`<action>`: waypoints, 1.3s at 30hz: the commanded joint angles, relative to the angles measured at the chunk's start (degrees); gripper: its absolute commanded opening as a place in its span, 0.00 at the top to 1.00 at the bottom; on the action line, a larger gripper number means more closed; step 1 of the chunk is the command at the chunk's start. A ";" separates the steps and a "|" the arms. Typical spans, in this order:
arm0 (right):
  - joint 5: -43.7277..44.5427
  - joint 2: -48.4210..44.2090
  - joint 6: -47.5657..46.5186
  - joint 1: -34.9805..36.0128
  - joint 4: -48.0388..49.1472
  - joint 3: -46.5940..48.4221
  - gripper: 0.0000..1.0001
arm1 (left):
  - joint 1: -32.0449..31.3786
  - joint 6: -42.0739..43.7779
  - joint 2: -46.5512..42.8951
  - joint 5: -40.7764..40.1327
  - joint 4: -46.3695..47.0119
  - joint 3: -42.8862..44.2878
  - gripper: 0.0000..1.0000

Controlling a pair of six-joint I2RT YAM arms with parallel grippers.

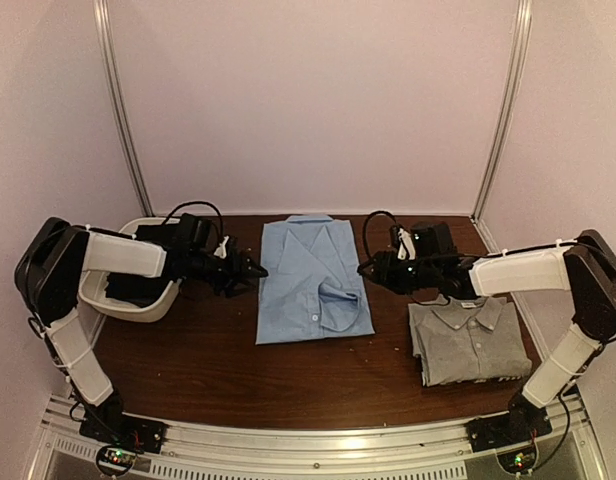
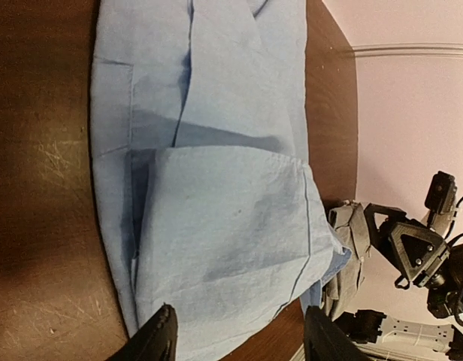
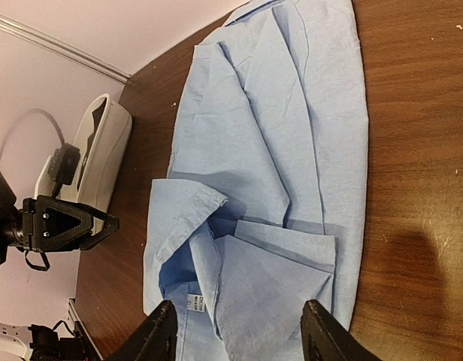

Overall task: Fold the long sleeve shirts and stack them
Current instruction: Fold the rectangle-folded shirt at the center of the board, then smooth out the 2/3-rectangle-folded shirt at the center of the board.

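The light blue shirt (image 1: 313,278) lies folded in the middle of the brown table, its collar toward the far edge. It fills the left wrist view (image 2: 209,203) and the right wrist view (image 3: 276,173). The grey shirt (image 1: 470,340) lies folded at the right, collar up. My left gripper (image 1: 258,269) is open and empty just left of the blue shirt; in its own view (image 2: 240,335) the jaws stand wide over the shirt's edge. My right gripper (image 1: 364,268) is open and empty just right of the blue shirt, its jaws (image 3: 239,331) wide above the cloth.
A white basket (image 1: 128,296) with dark cloth in it stands at the left, under my left arm. The table's near edge runs along a metal rail (image 1: 318,445). Pale walls close in the back and both sides.
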 commanded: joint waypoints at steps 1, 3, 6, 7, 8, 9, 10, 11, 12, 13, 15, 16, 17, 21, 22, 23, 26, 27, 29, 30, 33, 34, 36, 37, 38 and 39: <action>3.64 -4.91 -7.32 2.65 -8.15 1.01 0.43 | -0.35 9.22 -4.01 -4.17 -8.55 4.47 0.43; 5.08 -6.35 -8.64 4.17 -10.62 0.47 0.44 | -2.10 11.71 -4.13 -6.19 -11.83 7.61 0.43; 7.05 -8.02 -9.61 6.77 -13.66 -0.55 0.46 | -5.97 15.60 -2.30 -11.14 -18.00 14.02 0.43; 7.53 -8.22 -9.90 7.55 -14.65 -0.62 0.47 | -7.23 16.62 -1.40 -12.79 -19.65 15.89 0.43; 7.93 -8.40 -10.07 8.31 -15.54 -0.63 0.47 | -8.41 17.39 -0.22 -14.07 -20.91 17.85 0.43; 8.56 -8.51 -10.13 9.18 -16.47 -0.51 0.48 | -9.68 17.96 0.90 -15.19 -21.86 19.72 0.43; 8.89 -8.59 -10.00 9.59 -17.13 -0.50 0.49 | -10.76 18.71 2.33 -16.55 -23.25 21.67 0.43; 9.51 -8.80 -9.71 10.17 -17.59 -0.65 0.49 | -12.00 19.36 3.79 -17.66 -24.68 23.87 0.43; 10.09 -9.10 -9.43 10.49 -17.95 -1.02 0.49 | -13.23 20.17 5.43 -19.11 -26.10 26.11 0.43; 10.63 -9.44 -8.91 10.79 -18.08 -1.45 0.50 | -14.41 21.06 7.27 -20.97 -27.69 28.72 0.42; 11.33 -10.39 -8.15 11.00 -17.68 -3.00 0.50 | -16.49 22.58 10.95 -24.05 -30.79 33.48 0.40; 11.71 -11.16 -7.80 11.00 -17.55 -3.54 0.50 | -17.46 23.33 12.70 -24.87 -32.16 35.73 0.40; 12.17 -11.76 -7.36 11.09 -17.47 -4.11 0.50 | -18.10 23.67 14.38 -26.10 -33.31 37.67 0.40; 12.13 -13.68 -5.39 11.63 -15.70 -6.75 0.46 | -20.30 25.71 20.05 -30.53 -37.50 44.51 0.38; 12.08 -13.97 -4.96 11.99 -15.13 -7.26 0.45 | -20.70 26.11 21.21 -31.54 -38.67 46.01 0.38; 12.18 -14.10 -4.64 12.40 -14.81 -7.69 0.44 | -21.07 26.55 22.41 -32.41 -39.91 47.65 0.38; 12.07 -13.77 -3.90 13.47 -13.94 -8.31 0.43 | -22.04 27.41 25.25 -36.02 -43.78 52.04 0.39; 12.12 -13.65 -3.74 13.79 -13.70 -8.36 0.43 | -22.26 27.57 25.96 -37.54 -44.67 53.08 0.39; 12.18 -13.46 -3.33 14.28 -13.32 -8.45 0.43 | -22.63 27.77 26.85 -39.73 -46.27 54.64 0.41; 12.17 -13.41 -3.23 14.49 -13.10 -8.45 0.42 | -22.78 27.85 26.97 -40.64 -46.74 55.06 0.42; 12.09 -13.07 -3.05 14.82 -12.93 -8.37 0.42 | -22.93 28.22 27.08 -42.36 -47.64 55.71 0.46; 12.05 -12.90 -2.97 14.88 -12.77 -8.32 0.42 | -22.93 28.43 27.12 -42.60 -47.85 55.91 0.48; 11.70 -12.39 -2.96 15.00 -12.60 -8.36 0.42 | -22.90 28.66 27.30 -42.89 -48.23 56.18 0.53; 11.45 -12.13 -2.82 15.10 -12.63 -8.40 0.42 | -22.90 28.79 27.28 -42.80 -48.26 56.26 0.56; 11.19 -11.94 -2.72 15.18 -12.64 -8.44 0.42 | -22.89 28.90 27.24 -42.60 -48.29 56.24 0.59; 11.06 -11.73 -2.60 15.27 -12.65 -8.45 0.42 | -22.89 28.94 27.22 -42.42 -48.27 56.25 0.62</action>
